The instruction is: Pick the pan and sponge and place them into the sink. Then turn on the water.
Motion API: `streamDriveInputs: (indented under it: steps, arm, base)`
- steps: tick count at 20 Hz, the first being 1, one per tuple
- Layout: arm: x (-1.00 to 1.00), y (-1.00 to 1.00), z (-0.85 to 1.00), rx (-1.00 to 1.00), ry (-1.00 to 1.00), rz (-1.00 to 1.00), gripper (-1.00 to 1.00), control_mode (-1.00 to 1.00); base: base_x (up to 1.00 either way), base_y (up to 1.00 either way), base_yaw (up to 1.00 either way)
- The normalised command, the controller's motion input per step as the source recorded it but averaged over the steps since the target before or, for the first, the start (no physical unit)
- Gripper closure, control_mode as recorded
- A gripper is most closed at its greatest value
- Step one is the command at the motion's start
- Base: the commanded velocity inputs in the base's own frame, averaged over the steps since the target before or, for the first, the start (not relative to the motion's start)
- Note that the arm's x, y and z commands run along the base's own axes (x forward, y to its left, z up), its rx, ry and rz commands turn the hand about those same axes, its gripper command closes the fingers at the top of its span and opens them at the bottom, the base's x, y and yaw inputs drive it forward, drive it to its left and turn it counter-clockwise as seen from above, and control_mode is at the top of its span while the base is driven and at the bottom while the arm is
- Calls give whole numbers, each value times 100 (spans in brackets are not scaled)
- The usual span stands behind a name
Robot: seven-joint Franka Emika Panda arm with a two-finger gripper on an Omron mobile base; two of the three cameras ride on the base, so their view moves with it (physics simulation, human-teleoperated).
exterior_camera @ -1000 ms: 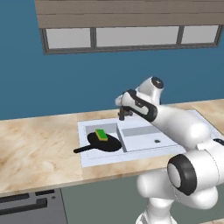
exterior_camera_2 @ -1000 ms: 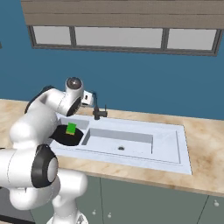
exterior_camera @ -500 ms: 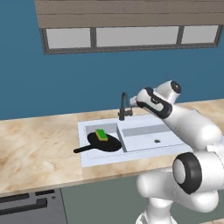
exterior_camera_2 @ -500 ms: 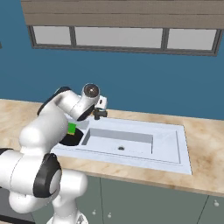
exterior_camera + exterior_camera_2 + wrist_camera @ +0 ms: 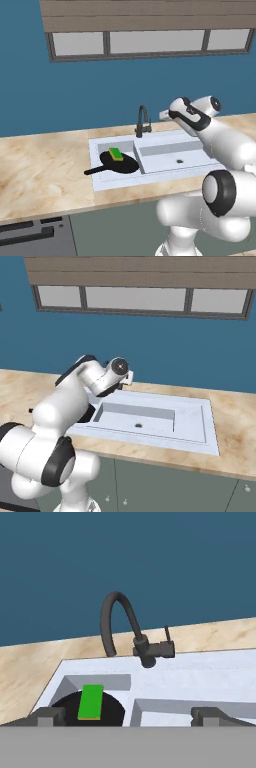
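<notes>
In your left base view, the pan [image 5: 119,162] lies in the smaller left basin of the sink [image 5: 100,184], its handle sticking out over the sink's rim toward the counter [image 5: 45,167], and the sponge [image 5: 116,154] rests on top of the pan. The faucet [image 5: 142,121] stands behind the basins, and you see no stream under its spout. The arm's hand is up and to the right of the faucet, over the larger basin. In your right base view, the arm covers the left basin; the sink's right basin [image 5: 137,418] lies bare with its drain showing. In your hand view, the gripper [image 5: 132,716] is released, fingers [image 5: 50,715] spread wide with nothing between them, facing the faucet [image 5: 120,629]; pan [image 5: 112,709] and sponge [image 5: 91,702] sit lower left. You'll find no readable writing anywhere.
</notes>
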Motion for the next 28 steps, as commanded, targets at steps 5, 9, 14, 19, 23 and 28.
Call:
streamDriveInputs:
  steps: [5, 9, 14, 19, 23, 28]
  arm:
    - [5, -7, -8, 0, 0, 0, -100, -100]
    - [14, -21, -27, 0, 0, 0, -100, -100]
    - [20, -29, -30, 0, 0, 2, -100, -100]
    - [30, -5, -27, 0, 0, 0, -100, -100]
    - [34, 0, -21, 0, 0, 0, -100, -100]
    - [33, 0, -26, 0, 0, 0, -100, -100]
  base:
    - [0, 0, 0]
    - [0, 0, 0]
    - [0, 0, 0]
    - [0, 0, 0]
    - [0, 0, 0]
    - [0, 0, 0]
